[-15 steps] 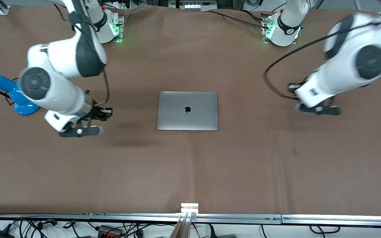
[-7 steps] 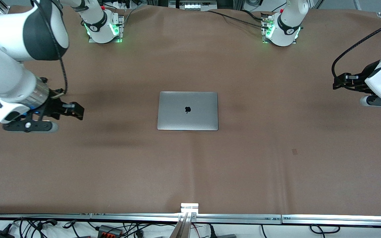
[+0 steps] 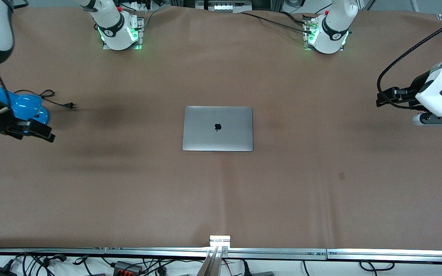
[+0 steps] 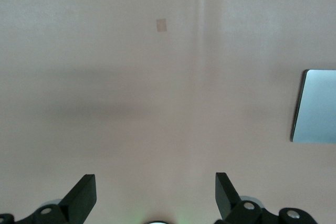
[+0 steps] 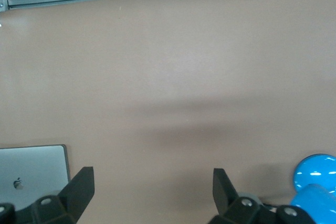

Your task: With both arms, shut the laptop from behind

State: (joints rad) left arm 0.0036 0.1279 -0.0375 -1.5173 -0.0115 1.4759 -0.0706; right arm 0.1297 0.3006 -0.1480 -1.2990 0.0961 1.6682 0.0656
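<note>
The silver-grey laptop (image 3: pixel 217 128) lies shut and flat at the middle of the brown table, lid up with the black apple logo showing. My left gripper (image 3: pixel 386 98) hangs open and empty over the left arm's end of the table, well apart from the laptop. My right gripper (image 3: pixel 40 130) hangs open and empty over the right arm's end, beside the blue lamp. In the left wrist view the open gripper (image 4: pixel 155 198) is over bare table, with a laptop edge (image 4: pixel 315 106) showing. In the right wrist view the open gripper (image 5: pixel 152 192) shows a laptop corner (image 5: pixel 34 169).
A blue desk lamp (image 3: pixel 25 107) with a black cord and plug (image 3: pixel 69 104) sits at the right arm's end; it also shows in the right wrist view (image 5: pixel 315 182). A metal rail (image 3: pixel 221 251) runs along the table's near edge. A small dark mark (image 3: pixel 341 176) is on the cloth.
Both arms have swung outward from the laptop toward their own ends of the table. The right arm has uncovered the blue lamp. The laptop has not moved.
</note>
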